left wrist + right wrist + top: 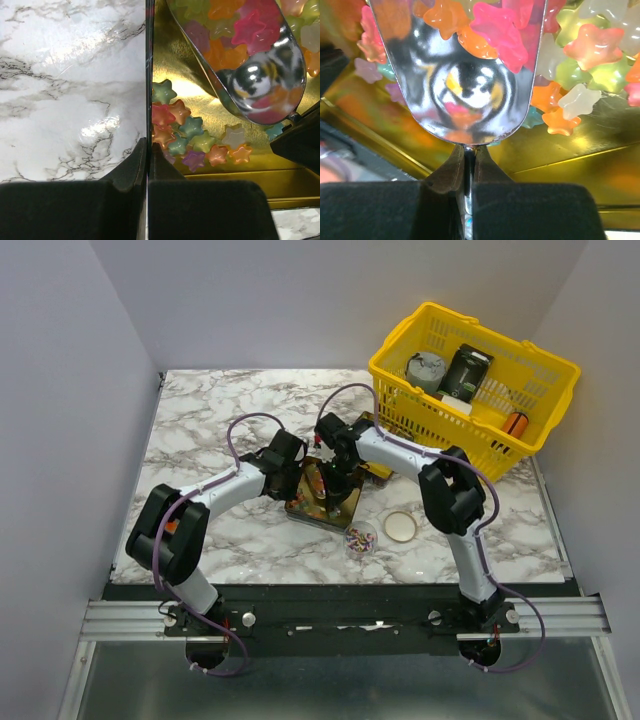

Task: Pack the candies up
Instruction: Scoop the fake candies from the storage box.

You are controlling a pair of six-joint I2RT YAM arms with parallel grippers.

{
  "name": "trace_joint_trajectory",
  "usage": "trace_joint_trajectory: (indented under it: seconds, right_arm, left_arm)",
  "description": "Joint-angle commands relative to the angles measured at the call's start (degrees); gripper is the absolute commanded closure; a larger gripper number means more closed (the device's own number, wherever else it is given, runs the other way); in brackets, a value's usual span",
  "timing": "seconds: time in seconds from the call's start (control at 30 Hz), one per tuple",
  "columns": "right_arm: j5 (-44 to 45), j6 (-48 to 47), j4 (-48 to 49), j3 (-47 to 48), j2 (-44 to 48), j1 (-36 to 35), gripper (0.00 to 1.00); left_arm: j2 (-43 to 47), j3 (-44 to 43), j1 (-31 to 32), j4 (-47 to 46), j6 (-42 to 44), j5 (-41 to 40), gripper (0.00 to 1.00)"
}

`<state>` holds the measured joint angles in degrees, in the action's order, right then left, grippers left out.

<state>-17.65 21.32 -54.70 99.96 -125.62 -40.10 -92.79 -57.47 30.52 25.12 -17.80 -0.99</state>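
Observation:
A gold box (300, 512) at the table's middle holds star-shaped candies (192, 127) in orange, pink, green, purple and white. My left gripper (148, 145) is shut on the box's thin left wall (148, 75); it also shows in the top view (300, 480). My right gripper (468, 149) is shut on the handle of a shiny metal scoop (465, 95) that lies tilted in the box with a few candies (495, 30) in its mouth. More candies (592, 45) lie beside it. A small clear cup (361, 539) with tiny coloured sweets stands in front of the box.
A round lid (400, 527) lies right of the cup. A yellow basket (540, 370) at the back right holds a round tin (425, 368), a black pack (465, 370) and an orange cylinder (515, 424). Grey walls enclose the marble table (200, 430).

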Motion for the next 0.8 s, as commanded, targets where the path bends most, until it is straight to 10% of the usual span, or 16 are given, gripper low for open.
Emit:
trace_joint_trajectory:
  seconds: [0.0,0.4,0.77]
  right_arm:
    - [17.6,-1.6,-0.1,-3.5,-2.6,-0.5,0.99]
    - [25.1,-1.1,6.3,-11.4,4.3,-2.7,0.99]
    - [21.9,1.0,3.4,-7.9,8.9,-2.7,0.99]
  left_arm:
    - [-0.2,-2.5,0.8,0.3,-0.6,-0.1,1.00]
    - [2.0,-2.0,0.8,-1.3,-1.7,-0.7,1.00]
    - [5.9,-1.7,0.8,-2.9,-2.9,-0.5,0.48]
